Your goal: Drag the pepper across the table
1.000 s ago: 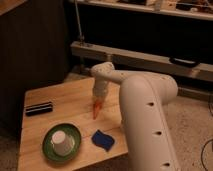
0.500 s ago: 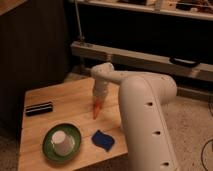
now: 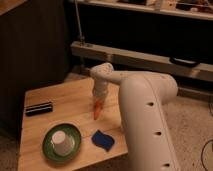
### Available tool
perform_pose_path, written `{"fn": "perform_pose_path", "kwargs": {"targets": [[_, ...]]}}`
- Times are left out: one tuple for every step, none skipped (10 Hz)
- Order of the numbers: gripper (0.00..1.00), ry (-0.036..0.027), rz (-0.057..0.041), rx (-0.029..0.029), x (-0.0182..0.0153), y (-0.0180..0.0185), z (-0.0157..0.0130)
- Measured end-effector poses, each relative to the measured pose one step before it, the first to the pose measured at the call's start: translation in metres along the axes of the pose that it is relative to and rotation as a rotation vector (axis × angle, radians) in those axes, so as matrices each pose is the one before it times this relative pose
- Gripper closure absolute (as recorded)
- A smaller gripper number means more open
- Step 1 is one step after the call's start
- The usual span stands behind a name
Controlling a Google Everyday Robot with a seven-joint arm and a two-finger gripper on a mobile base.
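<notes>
The pepper (image 3: 97, 111) is lying on the table (image 3: 60, 97), a little towards its 3 o'clock edge. Its thick end is sitting directly under the gripper (image 3: 99, 100), which is pointing down onto it from 12 o'clock. I cannot tell whether the jaws are closing on the pepper or only pressing against it.

That is probably where the main risk is coming from. Being tapered and smooth, the pepper is likely to roll or squirt sideways under a loose contact, so the gripper would be sliding on alone. A drag towards 3 o'clock is also risking the nearby edge and a fall to the floor.

Just beyond the pepper's tip, at 6 o'clock, a blue cloth (image 3: 102, 141) is lying in the way and could be bunching up or snagging. At 7 o'clock a green plate (image 3: 48, 148) is carrying an upturned white cup (image 3: 61, 142) that a push could topple. A black bar (image 3: 39, 108) is resting well apart at 9 o'clock, so that side is looking freest
</notes>
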Motion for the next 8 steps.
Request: {"fn": "perform_pose_path", "kwargs": {"targets": [[0.65,-0.00138,-0.00202,-0.0009,-0.00258,-0.00023,0.00049],[0.65,-0.00214,-0.00203,-0.00033,-0.00322,0.00007,0.00071],[0.65,-0.00287,-0.0016,-0.00063,-0.00298,0.0002,0.00049],[0.65,-0.00269,-0.00103,0.00005,-0.00256,0.00017,0.00087],[0.65,-0.00117,-0.00108,0.00262,-0.00248,-0.00023,0.00122],[0.65,-0.00286,0.00055,0.00035,-0.00228,0.00079,0.00098],[0.65,-0.00382,-0.00001,-0.00085,-0.00302,0.0009,0.00097],[0.65,-0.00313,0.00057,-0.00119,-0.00294,0.00177,0.00079]]}}
